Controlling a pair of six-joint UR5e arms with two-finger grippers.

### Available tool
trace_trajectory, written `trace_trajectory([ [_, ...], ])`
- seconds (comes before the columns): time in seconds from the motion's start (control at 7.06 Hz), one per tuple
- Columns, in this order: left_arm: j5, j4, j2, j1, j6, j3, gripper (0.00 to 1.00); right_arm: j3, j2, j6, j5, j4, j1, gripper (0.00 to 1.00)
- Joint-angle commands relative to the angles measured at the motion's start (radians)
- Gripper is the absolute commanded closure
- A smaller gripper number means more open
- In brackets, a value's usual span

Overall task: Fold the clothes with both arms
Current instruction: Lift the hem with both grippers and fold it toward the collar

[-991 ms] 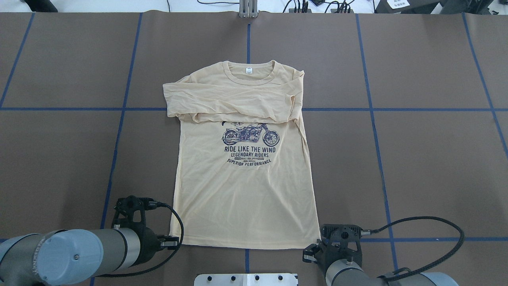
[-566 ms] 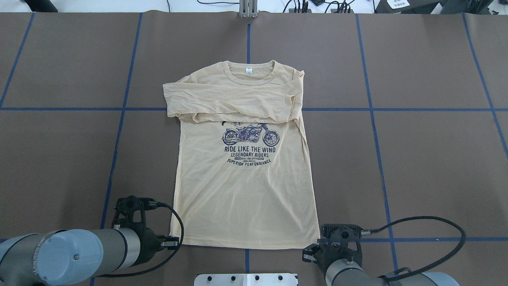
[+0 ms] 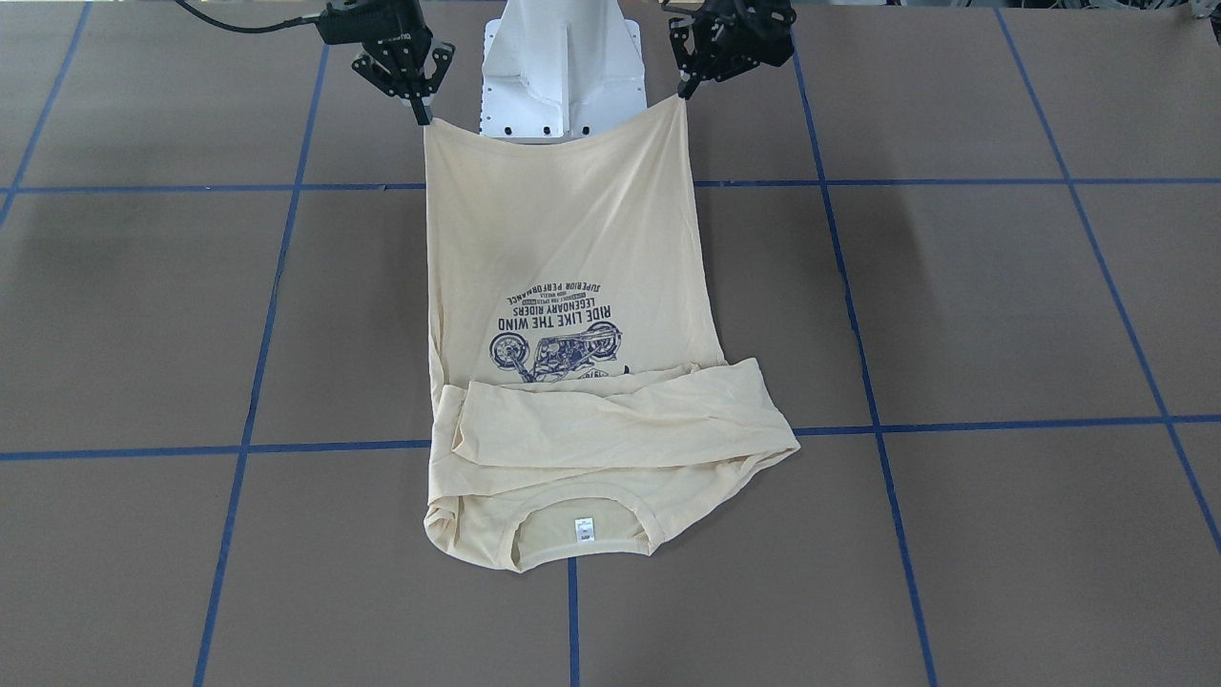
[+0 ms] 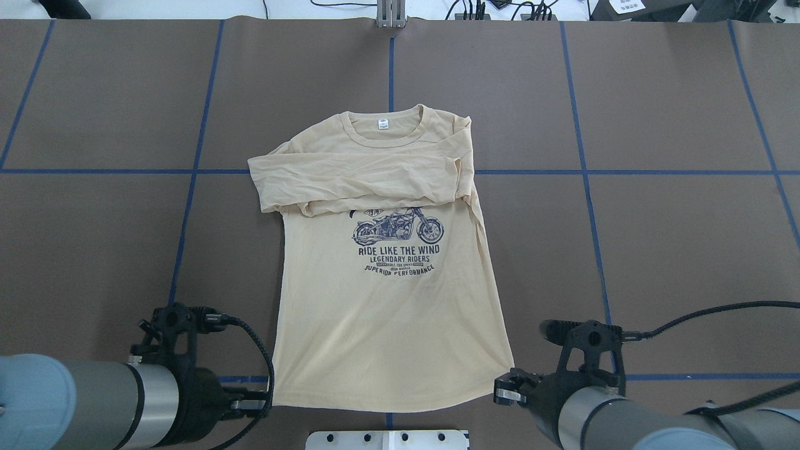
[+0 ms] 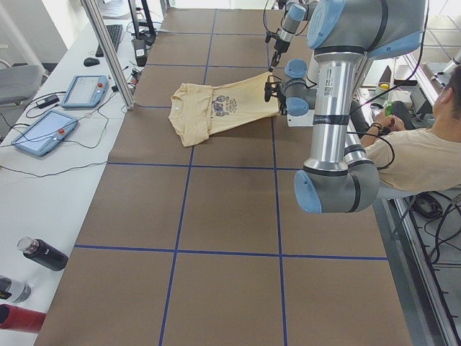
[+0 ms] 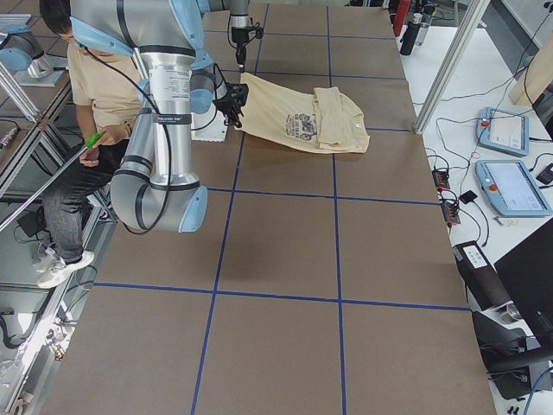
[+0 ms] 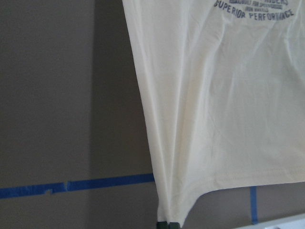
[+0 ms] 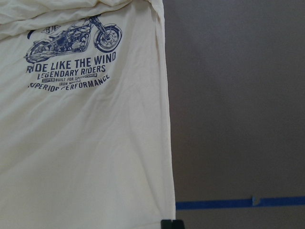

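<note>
Left gripper (image 3: pixel 684 93) and right gripper (image 3: pixel 421 116) each clamp one hem corner of the T-shirt (image 3: pixel 563 239), raised off the table (image 3: pixel 954 286); collar end lies ahead of both; risk: a shallow corner grip slips, or unequal travel skews the fold.

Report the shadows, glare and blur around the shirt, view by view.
Front-facing: a soft grey shadow on the shirt near the print. Left wrist: cloth washed out pale, a shadow band on the table beside it. Right wrist: print sharp, no blur.
</note>
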Motion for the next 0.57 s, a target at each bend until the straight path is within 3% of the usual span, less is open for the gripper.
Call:
trace_trajectory([
  [0.0, -0.042, 0.082, -0.002, 0.045, -0.001, -0.134, 1.00, 0.252, 0.003, 0.001, 0.055, -0.220, -0.120, 1.00],
  [0.28, -0.041, 0.087, -0.010, 0.035, -0.001, -0.119, 1.00, 0.236, 0.009, 0.001, 0.047, -0.226, -0.079, 1.00],
  [0.42, -0.033, 0.087, -0.014, 0.007, 0.000, -0.082, 1.00, 0.160, 0.055, -0.001, 0.045, -0.224, -0.018, 1.00],
])
